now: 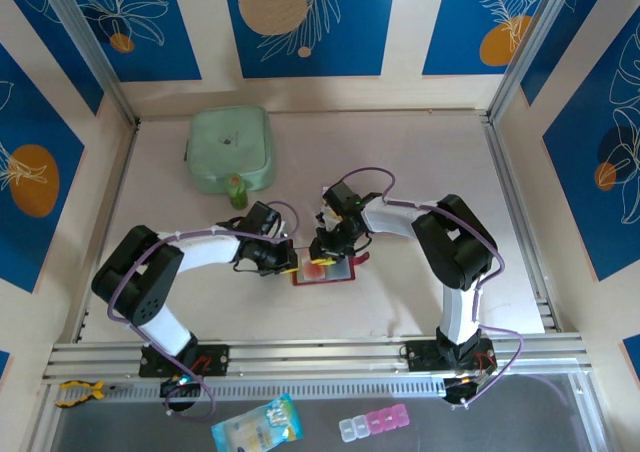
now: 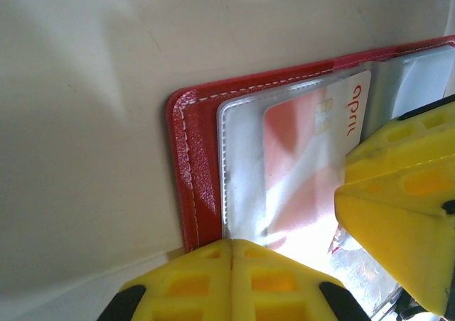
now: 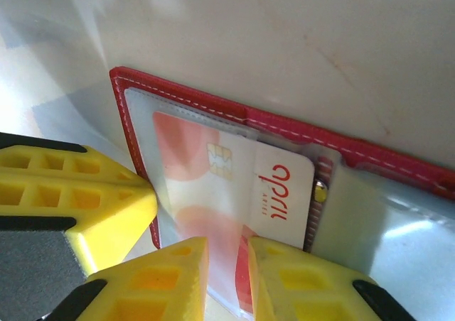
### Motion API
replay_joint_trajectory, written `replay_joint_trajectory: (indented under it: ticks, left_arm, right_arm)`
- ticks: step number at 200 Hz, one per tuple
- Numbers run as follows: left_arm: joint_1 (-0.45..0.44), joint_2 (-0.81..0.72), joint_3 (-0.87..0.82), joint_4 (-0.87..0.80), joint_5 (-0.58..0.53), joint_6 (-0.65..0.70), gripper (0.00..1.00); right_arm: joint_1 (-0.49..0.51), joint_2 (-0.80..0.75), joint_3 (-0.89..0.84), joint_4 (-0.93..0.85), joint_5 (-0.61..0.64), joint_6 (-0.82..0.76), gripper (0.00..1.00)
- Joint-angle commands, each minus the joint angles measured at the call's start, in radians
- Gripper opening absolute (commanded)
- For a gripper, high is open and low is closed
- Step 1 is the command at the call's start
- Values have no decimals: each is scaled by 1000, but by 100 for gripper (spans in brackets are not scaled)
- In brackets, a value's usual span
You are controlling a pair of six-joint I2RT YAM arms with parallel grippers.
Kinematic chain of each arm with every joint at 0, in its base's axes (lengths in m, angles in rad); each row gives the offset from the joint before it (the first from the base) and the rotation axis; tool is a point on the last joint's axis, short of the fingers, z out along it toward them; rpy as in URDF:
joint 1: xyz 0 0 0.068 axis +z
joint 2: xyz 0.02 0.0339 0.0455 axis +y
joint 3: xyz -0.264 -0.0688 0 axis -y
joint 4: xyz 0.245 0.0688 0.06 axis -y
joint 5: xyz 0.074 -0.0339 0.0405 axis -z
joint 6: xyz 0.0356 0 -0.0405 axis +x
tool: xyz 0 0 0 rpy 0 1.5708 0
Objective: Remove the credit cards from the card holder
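Red card holder, open at the centre of the table, held down at its left edge by the closed left gripper; the right gripper, jaws slightly apart, straddles the protruding card: close squarely, then draw flat along the sleeve.

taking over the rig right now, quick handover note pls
Left gripper: jaws shut, set down at the left end of the card holder, which lies open on the table between the arms.
Right gripper: jaws slightly apart over the whitish credit card with red marks; I can't confirm a grip.
Done: holder open, and that card looks partly out of its clear sleeve.
Left: draw it fully out, then check the other sleeves for more cards.
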Motion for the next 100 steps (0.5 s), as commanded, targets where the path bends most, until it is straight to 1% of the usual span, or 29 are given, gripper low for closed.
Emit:
replay_joint_trajectory:
  ticks: [1, 70, 100]
  left_arm:
    - [11, 13, -5, -32, -6, 29, 0]
    - [11, -27, 68, -95, 2, 37, 1]
    - [-8, -25, 93, -97, 12, 27, 1]
  right_arm:
    - [5, -12, 22, -66, 41, -19, 23]
    - [-4, -78, 21, -70, 23, -7, 23]
    - [-23, -104, 6, -71, 27, -12, 23]
